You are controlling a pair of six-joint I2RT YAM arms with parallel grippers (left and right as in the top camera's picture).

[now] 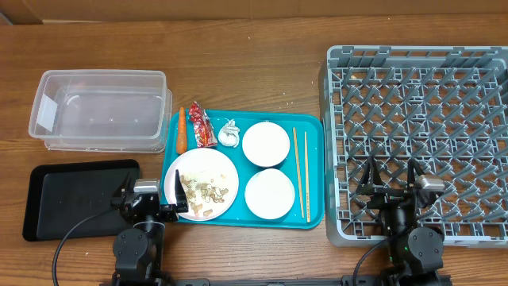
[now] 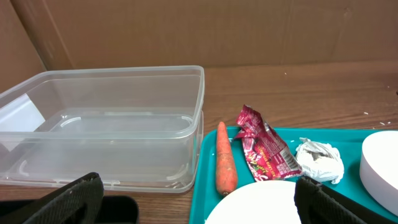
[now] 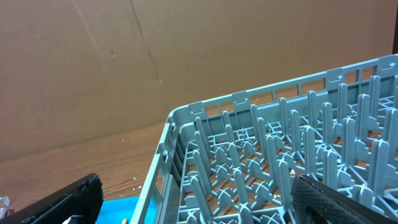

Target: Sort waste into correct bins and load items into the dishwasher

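Note:
On the teal tray (image 1: 313, 135) lie a carrot (image 1: 181, 129), a red wrapper (image 1: 202, 127), a tissue ball (image 1: 230, 133), two white bowls (image 1: 266, 143), chopsticks (image 1: 300, 171) and a plate (image 1: 202, 184) with food scraps. The clear tub (image 1: 99, 111) and black tray (image 1: 75, 199) sit to the left, the grey dish rack (image 1: 421, 135) to the right. My left gripper (image 1: 150, 187) is open and empty, straddling the gap between black tray and plate. The left wrist view shows the carrot (image 2: 225, 166), wrapper (image 2: 266, 152) and tissue (image 2: 319, 160) ahead. My right gripper (image 1: 390, 181) hangs open over the rack's near-left corner (image 3: 280, 155).
The wooden table runs to a cardboard wall behind the tub (image 2: 106, 124) and rack. In the left wrist view the plate's rim (image 2: 261, 202) lies between the fingers and a bowl's edge (image 2: 380, 168) shows at far right. A strip of teal tray (image 3: 121, 211) borders the rack.

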